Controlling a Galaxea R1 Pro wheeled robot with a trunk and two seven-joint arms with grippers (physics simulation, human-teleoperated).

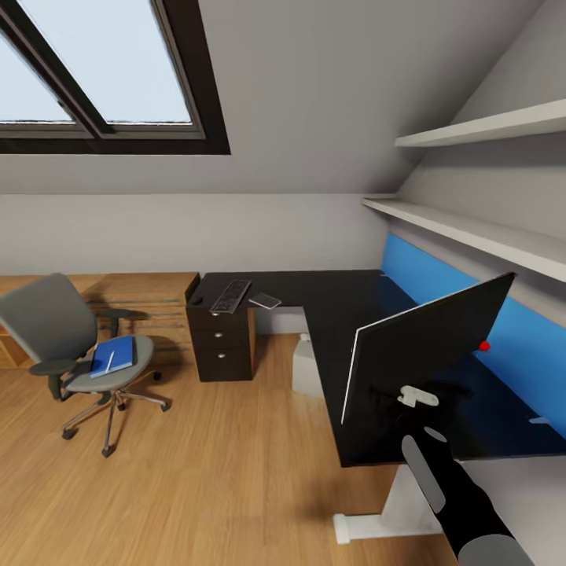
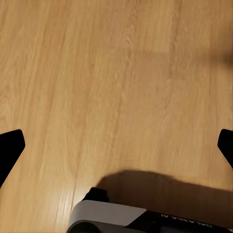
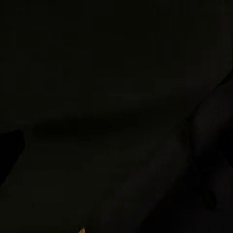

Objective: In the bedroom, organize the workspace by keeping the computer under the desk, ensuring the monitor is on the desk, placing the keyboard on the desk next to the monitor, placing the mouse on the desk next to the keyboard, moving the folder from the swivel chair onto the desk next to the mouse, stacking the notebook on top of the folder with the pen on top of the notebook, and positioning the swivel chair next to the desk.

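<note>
Just above right gripper, monitor.

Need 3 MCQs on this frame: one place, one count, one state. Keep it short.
1. Where does the folder lie?
A. on the chair seat
B. on the desk
C. on the floor

2. How many drawer knobs show on the desk?
A. one
B. three
C. five

3. How does the monitor stand?
A. flat on its face
B. level and square
C. tilted, one end raised

Answers:
1. A, the blue folder rests on the grey seat, away from the desk.
2. B, one silver knob on each of three stacked drawers.
3. C, its top edge slopes up toward the blue back panel, with the right arm reaching to its base.
</note>
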